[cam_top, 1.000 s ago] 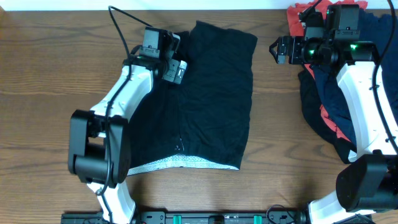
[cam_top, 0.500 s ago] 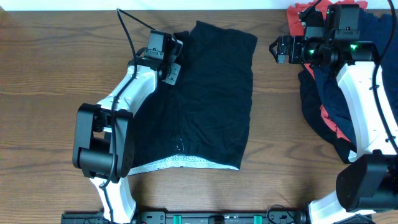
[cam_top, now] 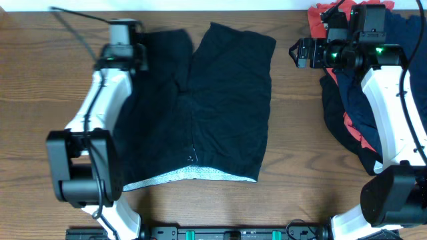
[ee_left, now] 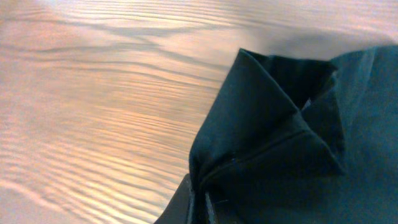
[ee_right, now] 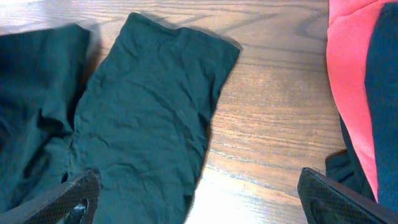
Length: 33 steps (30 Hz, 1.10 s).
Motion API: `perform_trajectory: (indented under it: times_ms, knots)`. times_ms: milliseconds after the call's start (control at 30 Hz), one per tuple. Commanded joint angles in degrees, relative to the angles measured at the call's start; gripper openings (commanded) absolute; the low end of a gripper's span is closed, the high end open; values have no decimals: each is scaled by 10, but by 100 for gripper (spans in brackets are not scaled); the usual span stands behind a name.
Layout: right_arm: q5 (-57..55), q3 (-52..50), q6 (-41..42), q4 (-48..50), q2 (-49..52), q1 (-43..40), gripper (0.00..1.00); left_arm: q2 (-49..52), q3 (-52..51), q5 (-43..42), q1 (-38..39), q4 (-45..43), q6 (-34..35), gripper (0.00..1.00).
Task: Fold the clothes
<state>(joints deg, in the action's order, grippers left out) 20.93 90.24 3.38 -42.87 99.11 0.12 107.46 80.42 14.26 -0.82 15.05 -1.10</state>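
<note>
The black shorts [cam_top: 227, 100] lie spread on the wooden table, both legs pointing to the far edge and the pale mesh waistband [cam_top: 187, 174] at the near edge. My left gripper [cam_top: 127, 57] is shut on the far corner of the left leg. In the left wrist view the dark fabric [ee_left: 280, 137] bunches into folds that run down into my left gripper [ee_left: 200, 208]. My right gripper [cam_top: 294, 53] hovers open above bare wood right of the shorts. Its fingertips [ee_right: 78, 196] stand wide apart, with nothing between them.
A heap of other clothes lies at the far right under my right arm: coral-red fabric [cam_top: 321, 16] and navy fabric [cam_top: 347, 100], seen also as coral-red [ee_right: 351, 74] in the right wrist view. Bare table [cam_top: 40, 100] stretches to the left of the shorts.
My left gripper shut on the folded-over left leg and carried it leftwards, so the leg now lies opened out. The right arm has not moved.
</note>
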Motion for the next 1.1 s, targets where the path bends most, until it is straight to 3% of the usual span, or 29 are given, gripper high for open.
perform_trajectory:
  times_ms: [0, 100, 133, 167, 267, 367, 600, 767, 900, 1067]
  knots:
    - [-2, 3, -9, 0, -1, 7, 99, -5, 9, 19, -37, -7, 21, 6]
    - [-2, 3, -9, 2, 3, 9, 99, -5, 9, 19, -68, -19, 23, 8]
    - [-2, 3, -9, 3, 4, 9, 99, -5, 9, 19, -77, -23, 23, 15]
    - [-2, 3, -9, 4, 5, 10, 99, -5, 9, 19, -86, -27, 23, 25]
    - [-2, 3, -9, 6, 7, 11, 99, -5, 9, 19, -113, -37, 29, 83]
    - [-1, 3, -9, 9, 7, 11, 99, -14, 9, 17, -130, -26, 65, 98]
    - [-1, 3, -33, 9, 7, 20, 95, -85, 9, -104, -139, 54, 90, 98]
    - [-2, -5, -39, 0, 22, 61, 93, -150, 9, -224, -138, 174, 89, 98]
    - [-2, -18, -36, -34, 50, 98, 97, -181, 9, -243, -138, 247, 89, 98]
    - [-3, -24, -25, -96, 100, 143, 93, -200, 9, -243, -139, 306, 89, 98]
